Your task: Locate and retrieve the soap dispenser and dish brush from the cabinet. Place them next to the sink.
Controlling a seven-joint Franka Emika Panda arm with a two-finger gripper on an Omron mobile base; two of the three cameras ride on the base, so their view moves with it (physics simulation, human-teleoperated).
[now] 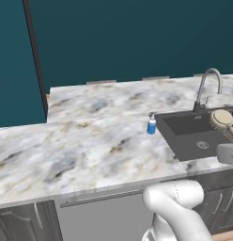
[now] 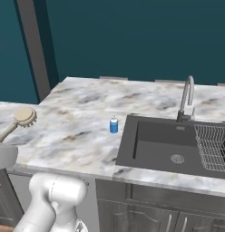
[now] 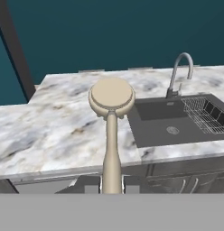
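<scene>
Marble counter (image 2: 78,122) already carries the soap dispenser (image 2: 114,125) beside the sink (image 2: 128,149), while the gripper (image 3: 112,187), clamped on the dish brush (image 3: 111,97), has yet to set it down.

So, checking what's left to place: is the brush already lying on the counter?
No, the brush is held up above the counter, its handle clamped in the gripper.

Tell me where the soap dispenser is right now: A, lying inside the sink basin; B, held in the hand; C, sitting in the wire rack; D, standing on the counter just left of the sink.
D: the soap dispenser stands upright on the marble counter beside the sink rim.
</scene>
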